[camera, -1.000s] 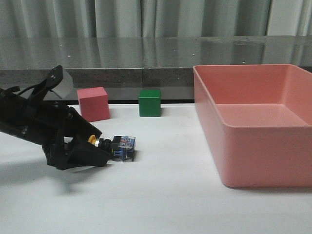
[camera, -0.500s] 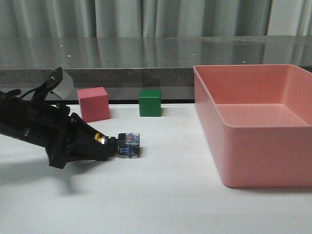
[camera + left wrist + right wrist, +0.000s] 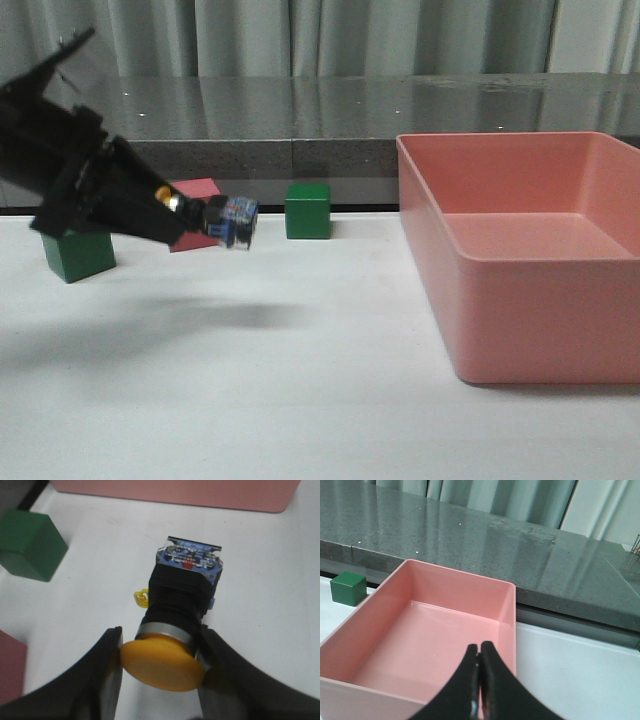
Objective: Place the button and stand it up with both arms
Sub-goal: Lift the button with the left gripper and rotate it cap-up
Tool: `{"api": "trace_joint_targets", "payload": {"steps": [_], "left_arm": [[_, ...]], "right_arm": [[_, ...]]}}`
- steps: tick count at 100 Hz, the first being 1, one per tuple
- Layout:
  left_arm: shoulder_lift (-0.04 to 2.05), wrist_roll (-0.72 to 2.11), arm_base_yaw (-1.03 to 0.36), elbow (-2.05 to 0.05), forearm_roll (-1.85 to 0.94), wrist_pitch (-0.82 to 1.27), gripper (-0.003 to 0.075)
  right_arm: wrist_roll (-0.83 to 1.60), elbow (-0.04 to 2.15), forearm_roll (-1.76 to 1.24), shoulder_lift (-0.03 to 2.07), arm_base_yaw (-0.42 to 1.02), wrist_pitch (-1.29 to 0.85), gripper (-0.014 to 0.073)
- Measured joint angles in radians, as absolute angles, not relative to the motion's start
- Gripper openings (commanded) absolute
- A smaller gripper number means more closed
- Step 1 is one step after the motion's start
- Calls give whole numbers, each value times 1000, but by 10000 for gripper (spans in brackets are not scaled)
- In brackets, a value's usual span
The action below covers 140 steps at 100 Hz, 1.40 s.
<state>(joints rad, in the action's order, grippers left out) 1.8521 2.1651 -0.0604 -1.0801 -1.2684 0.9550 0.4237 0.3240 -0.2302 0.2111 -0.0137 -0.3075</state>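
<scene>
While the button (image 3: 222, 216) hangs clear of the worktop (image 3: 300, 380), it lies nearly level in the left hand (image 3: 170, 212), its yellow cap toward the arm and its clear-and-blue base pointing out toward three o'clock in the front view. In the left wrist view the button (image 3: 175, 625) sits between the two black fingers (image 3: 107, 665), which press its silver collar and cap from either side, so the left hand (image 3: 160, 662) is clenched on it. A faint shadow lies on the worktop beneath it.

Just behind the button in the front view, partly hidden by the arm, is a red cube (image 3: 200, 200). At about three o'clock from the button stands a green cube (image 3: 307, 210), near the back edge of the worktop. At about nine o'clock, below the left arm, sits a second green cube (image 3: 78, 254). Well apart, toward three o'clock, stands the large pink bin (image 3: 520, 300).

In the right wrist view the right hand (image 3: 479, 667) has its fingertips pressed together with nothing between them, poised above the pink bin (image 3: 385, 610).
</scene>
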Motion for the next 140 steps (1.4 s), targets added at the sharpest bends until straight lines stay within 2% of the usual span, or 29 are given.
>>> {"api": "trace_joint_targets", "payload": {"steps": [20, 40, 76, 100, 140], "left_arm": [[1733, 1788, -98, -1290, -847, 999, -19], [1723, 1372, -243, -1474, -377, 1040, -19], [1773, 912, -575, -1514, 259, 1189, -19], [1864, 800, -684, -1514, 386, 1204, -19], [1944, 658, -697, -1522, 450, 1204, -19]], "right_arm": [[424, 324, -230, 211, -14, -308, -57], [424, 324, -230, 211, -14, -308, -57], [424, 324, -230, 211, -14, -308, -57], [424, 324, -230, 211, -14, -308, -57], [424, 324, -230, 211, -14, -308, -57]]}}
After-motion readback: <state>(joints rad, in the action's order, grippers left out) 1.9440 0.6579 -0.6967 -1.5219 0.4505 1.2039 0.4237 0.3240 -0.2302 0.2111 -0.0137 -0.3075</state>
